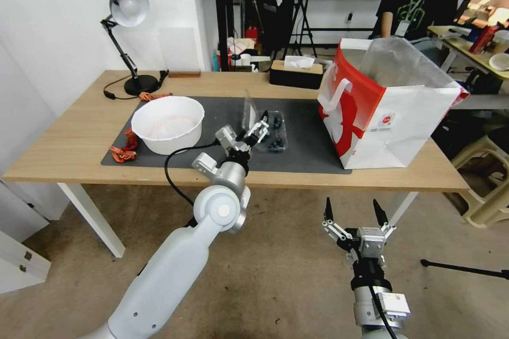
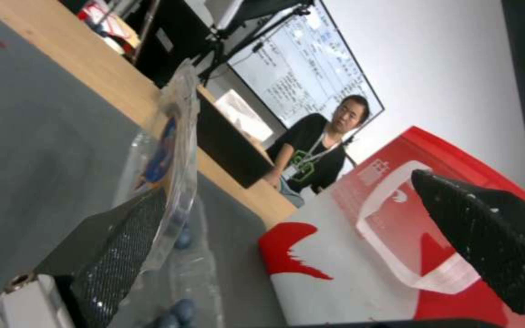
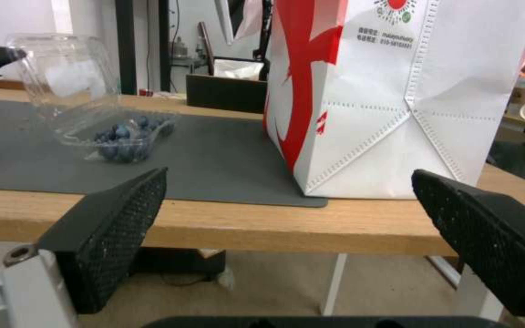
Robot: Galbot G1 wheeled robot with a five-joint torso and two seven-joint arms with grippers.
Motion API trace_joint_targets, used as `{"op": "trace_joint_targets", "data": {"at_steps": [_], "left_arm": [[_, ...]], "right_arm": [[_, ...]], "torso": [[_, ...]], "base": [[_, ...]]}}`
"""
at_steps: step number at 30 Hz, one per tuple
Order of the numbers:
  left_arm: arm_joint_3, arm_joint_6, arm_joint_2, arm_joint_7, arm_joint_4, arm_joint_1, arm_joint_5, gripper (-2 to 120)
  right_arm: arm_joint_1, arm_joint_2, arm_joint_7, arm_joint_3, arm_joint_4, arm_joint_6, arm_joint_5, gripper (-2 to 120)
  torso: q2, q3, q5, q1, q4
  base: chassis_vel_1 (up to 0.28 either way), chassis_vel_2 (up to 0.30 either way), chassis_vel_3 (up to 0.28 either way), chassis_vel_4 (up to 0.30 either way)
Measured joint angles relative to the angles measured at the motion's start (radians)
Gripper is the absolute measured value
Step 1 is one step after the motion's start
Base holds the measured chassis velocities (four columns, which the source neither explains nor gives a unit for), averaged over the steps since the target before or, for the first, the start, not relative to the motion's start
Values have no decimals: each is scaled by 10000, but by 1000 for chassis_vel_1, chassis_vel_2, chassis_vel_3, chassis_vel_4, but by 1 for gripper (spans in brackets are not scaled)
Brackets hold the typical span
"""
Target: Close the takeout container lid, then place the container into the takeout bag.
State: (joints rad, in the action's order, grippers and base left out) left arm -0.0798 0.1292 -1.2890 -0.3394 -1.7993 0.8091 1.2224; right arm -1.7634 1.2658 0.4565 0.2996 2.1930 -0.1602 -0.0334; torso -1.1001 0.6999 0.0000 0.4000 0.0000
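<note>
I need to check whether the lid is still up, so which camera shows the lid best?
The right wrist view: the lid stands raised and whole above the berries, its sticker facing away from the camera. The head view shows it edge-on, by the open left gripper. The left wrist view shows it edge-on, against one finger.

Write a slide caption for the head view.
Left gripper nudges the upright lid of the takeout container beside the takeout bag.

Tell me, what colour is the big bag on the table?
The takeout bag is red and white, with silvery lining; the head view shows it best.
</note>
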Motion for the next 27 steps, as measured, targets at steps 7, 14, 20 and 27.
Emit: {"op": "trace_joint_targets", "data": {"at_steps": [7, 14, 20, 27], "left_arm": [[-224, -18, -196, -68, 413, -625, 940, 100], [-277, -92, -428, -339, 566, -973, 1989, 100], [-201, -259, -652, -910, 738, -1186, 3304, 100], [-65, -337, -810, -1493, 1221, -1333, 4157, 97]], "right_arm": [[20, 47, -1, 71, -63, -5, -1, 100], [-2, 79, -4, 145, -106, -35, 0, 100], [-3, 112, -4, 148, -129, -39, -11, 100], [22, 132, -5, 104, -157, -39, -28, 100]], "torso": [[0, 0, 1, 0, 0], [0, 1, 1, 0, 0], [0, 0, 2, 0, -1], [1, 1, 1, 0, 0]], "base": [[0, 0, 0, 0], [0, 0, 0, 0], [0, 0, 0, 0], [0, 0, 0, 0]]}}
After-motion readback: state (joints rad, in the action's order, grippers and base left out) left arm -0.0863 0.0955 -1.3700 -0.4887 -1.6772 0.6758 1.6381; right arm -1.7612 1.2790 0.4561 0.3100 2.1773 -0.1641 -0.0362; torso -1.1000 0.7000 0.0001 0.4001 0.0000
